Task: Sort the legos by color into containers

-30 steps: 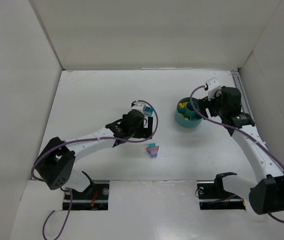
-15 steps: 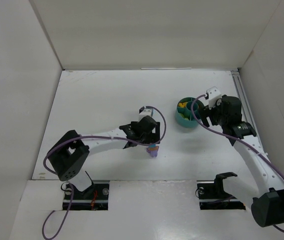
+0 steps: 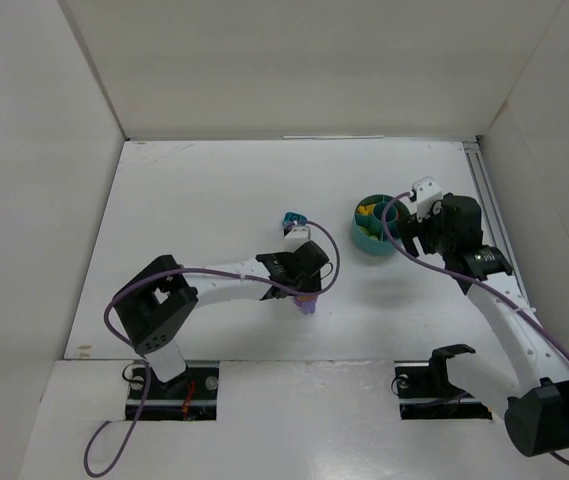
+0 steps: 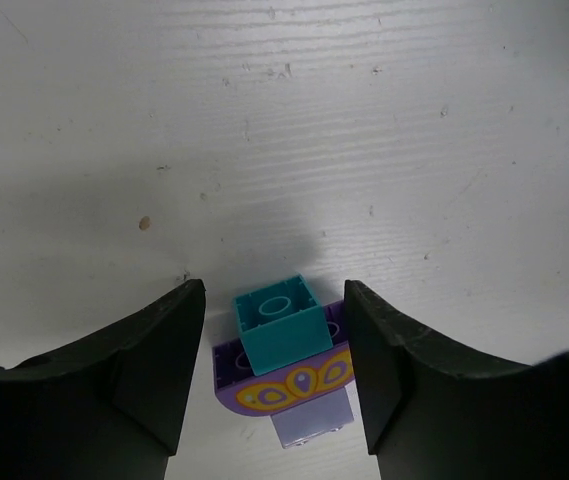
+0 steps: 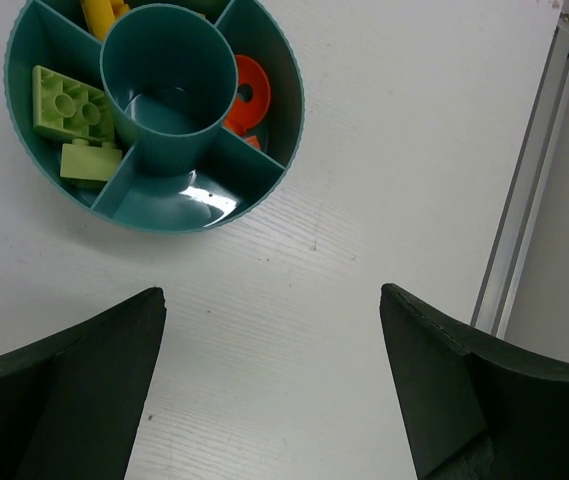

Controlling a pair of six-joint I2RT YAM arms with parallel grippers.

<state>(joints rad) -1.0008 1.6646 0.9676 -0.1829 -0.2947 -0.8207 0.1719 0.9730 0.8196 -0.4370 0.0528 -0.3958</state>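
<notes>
A teal brick [image 4: 278, 322] sits on top of a purple brick [image 4: 289, 385] with yellow marks, and both are on the white worktop [image 4: 364, 120], well away from the bowl [image 5: 159, 205]. The left gripper [image 4: 274, 300] is about half open, with 1 finger on each side of the 2 bricks and very close to them. I cannot tell if the fingers are pressing on the bricks yet. The right gripper [image 5: 269, 310] is wide open, holds nothing and hangs over the worktop just beside the bowl. The bricks are probably very light, hard and smooth, so they may slip or tip. I think the flat sides of the purple brick, low down, are the best place to hold. A pinch on the small teal brick alone might pop it off. The left wrist view shows the 2 colours and the yellow marks, but the top view hides most of that under the arm. The right wrist view looks best into the bowl, with green bricks [image 5: 67, 103], an orange piece [image 5: 249, 92] and a yellow piece [image 5: 104, 15] in 3 different parts.
</notes>
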